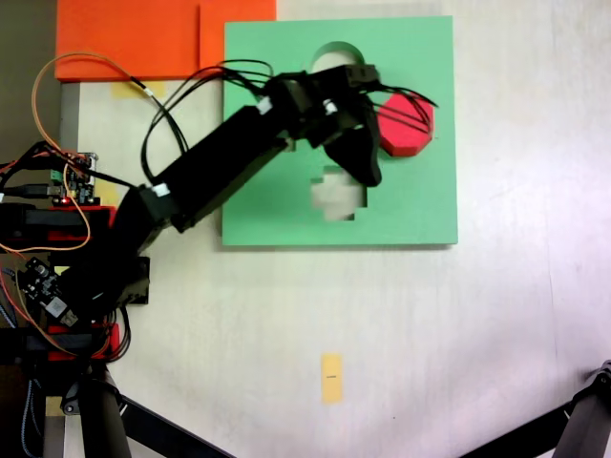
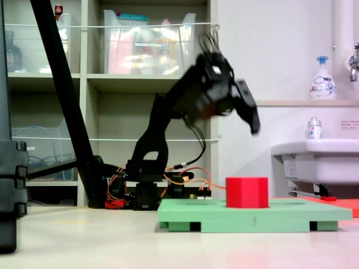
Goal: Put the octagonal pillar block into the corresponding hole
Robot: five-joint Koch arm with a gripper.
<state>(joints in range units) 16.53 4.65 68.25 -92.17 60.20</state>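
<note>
Red foam, that is my octagonal pillar block [image 1: 409, 126]. It sits upright on the green board [image 1: 420, 205], near the right edge of the board when seen from above. From the side it looks like it is sunk a little into the board, so it seems to be in the corresponding hole [image 1: 387, 103], of which I can see almost nothing because the block fills it. The cross-shaped hole [image 1: 339, 196] is lower down in the middle of the board, and the round hole [image 1: 334, 50] is near the top.

My gripper [image 2: 253, 122] hangs in the air above the block and does not touch it. It holds nothing. I cannot tell if its jaws are apart or together, because they blur and lie one behind the other.

An orange sheet [image 1: 129, 38] lies past the top left corner of the board.
</note>
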